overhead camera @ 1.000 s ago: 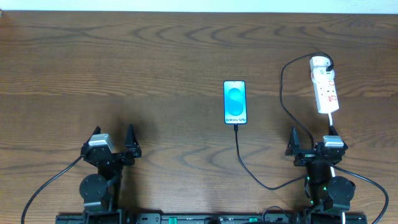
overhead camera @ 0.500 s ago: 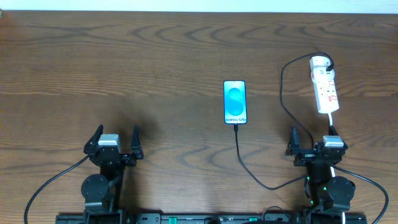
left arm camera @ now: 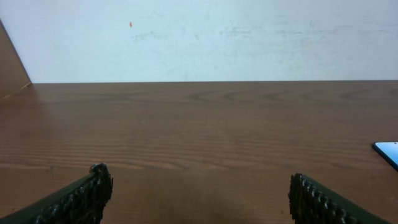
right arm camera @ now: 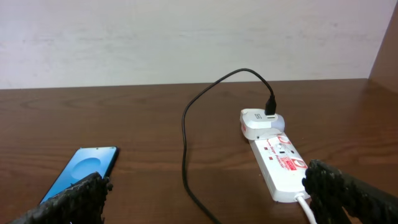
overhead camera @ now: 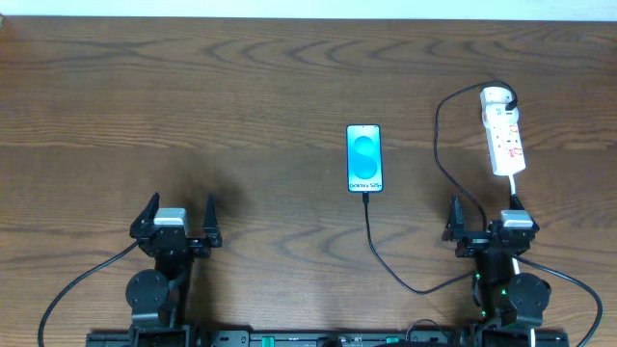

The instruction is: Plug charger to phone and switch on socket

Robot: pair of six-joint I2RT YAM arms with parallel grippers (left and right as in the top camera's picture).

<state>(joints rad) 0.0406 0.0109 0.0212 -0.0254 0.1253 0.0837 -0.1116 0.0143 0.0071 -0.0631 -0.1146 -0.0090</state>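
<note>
The phone [overhead camera: 364, 158] lies at table centre with its cyan screen lit; it also shows in the right wrist view [right arm camera: 81, 171] and at the edge of the left wrist view [left arm camera: 388, 151]. The charger cable [overhead camera: 378, 246] runs from the phone's near end in a loop up to the white adapter [overhead camera: 496, 96] in the socket strip [overhead camera: 505, 138], also in the right wrist view [right arm camera: 280, 163]. My left gripper [overhead camera: 176, 224] is open and empty near the front left. My right gripper [overhead camera: 485, 225] is open and empty below the strip.
The strip's white cord [overhead camera: 512, 188] runs down toward my right arm. The table's far edge meets a pale wall [left arm camera: 199, 37]. Thick black arm cables [overhead camera: 87, 275] trail at the front edge.
The left gripper has turned to face straight ahead and settled slightly rightward. The right arm, phone, cable and strip have not moved.
</note>
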